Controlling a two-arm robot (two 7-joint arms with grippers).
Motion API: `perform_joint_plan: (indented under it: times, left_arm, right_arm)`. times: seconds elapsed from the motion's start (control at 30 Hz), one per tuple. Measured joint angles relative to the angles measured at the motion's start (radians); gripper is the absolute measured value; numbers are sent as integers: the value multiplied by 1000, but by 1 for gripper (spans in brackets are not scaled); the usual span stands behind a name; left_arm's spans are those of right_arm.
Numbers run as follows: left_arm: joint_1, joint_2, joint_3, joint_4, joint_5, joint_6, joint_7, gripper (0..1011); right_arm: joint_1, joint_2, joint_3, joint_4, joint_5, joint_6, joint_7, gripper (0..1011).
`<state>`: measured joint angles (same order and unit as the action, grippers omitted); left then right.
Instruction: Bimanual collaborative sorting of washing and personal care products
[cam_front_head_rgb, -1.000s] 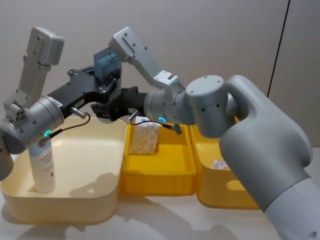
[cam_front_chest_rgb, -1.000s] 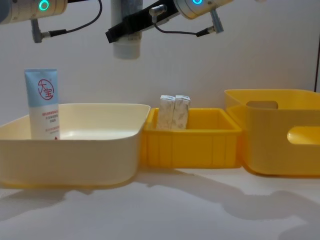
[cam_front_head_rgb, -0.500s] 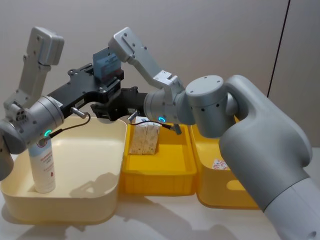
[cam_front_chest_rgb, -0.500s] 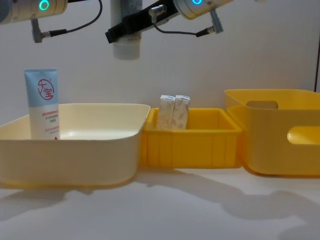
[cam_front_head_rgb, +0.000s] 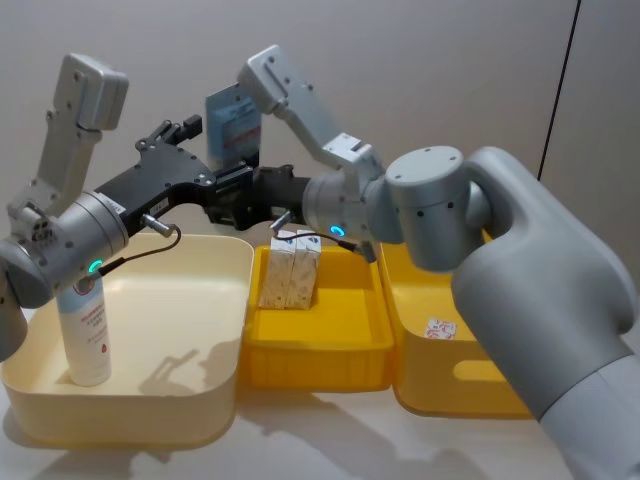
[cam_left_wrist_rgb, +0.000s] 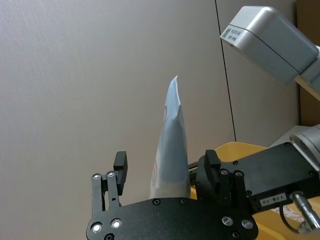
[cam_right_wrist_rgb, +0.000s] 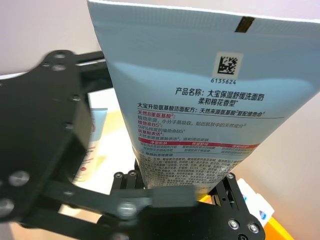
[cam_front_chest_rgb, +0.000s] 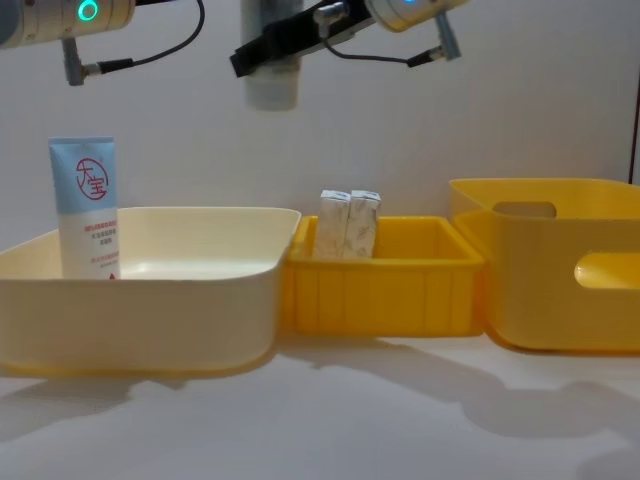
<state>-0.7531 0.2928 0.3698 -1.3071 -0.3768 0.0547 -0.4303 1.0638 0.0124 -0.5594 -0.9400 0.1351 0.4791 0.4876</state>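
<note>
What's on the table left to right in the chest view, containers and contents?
Upright tube with red round logo → cream bin holding it → two speckled cartons → small yellow bin holding them → large yellow bin.

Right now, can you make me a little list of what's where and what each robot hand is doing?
Held tube: blue-and-white tube up in the air, above the bins
Right hand: right hand shut on the held tube
Left hand: left hand open, fingers either side of the same tube
Cream bin: cream bin with a standing tube, red round logo
Middle bin: small yellow bin with two speckled cartons, upright, side by side
Right bin: big yellow bin, contents unclear
</note>
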Motion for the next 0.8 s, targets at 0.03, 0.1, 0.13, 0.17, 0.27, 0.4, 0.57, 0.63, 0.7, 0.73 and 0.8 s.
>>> perform_joint_plan:
  times: [0.03,0.1,0.13,0.17,0.27,0.4,0.57,0.63,0.7,0.73,0.8]
  left_arm:
    - [0,0,0,0,0,0,0,960]
    - [0,0,0,0,0,0,0,1000]
    - [0,0,0,0,0,0,0,1000]
    - [0,0,0,0,0,0,0,1000]
    - [0,0,0,0,0,0,0,1000]
    - [0,0,0,0,0,0,0,1000]
    - [0,0,0,0,0,0,0,1000]
    - [0,0,0,0,0,0,0,1000]
    - [0,0,0,0,0,0,0,997]
    - [0,0,0,0,0,0,0,999]
    - [0,0,0,0,0,1,0,1000]
  right_arm:
    - [-1,1,2,-2,0,2,-4,625]
    - [-5,8,13,-10,0,10,-20,625]
    - [-6,10,15,-12,0,13,-25,625]
    - [-8,12,19,-15,0,15,-31,625]
    - [-15,21,35,-30,-1,27,-56,625]
    - [-23,32,52,-45,-4,45,-89,625]
    - [-34,48,79,-67,-16,73,-139,625]
    - [-37,55,89,-73,-22,85,-159,625]
    - [-38,60,96,-77,-27,94,-173,625]
    - [-39,63,99,-78,-29,98,-180,625]
    - [-38,70,110,-80,-35,112,-198,625]
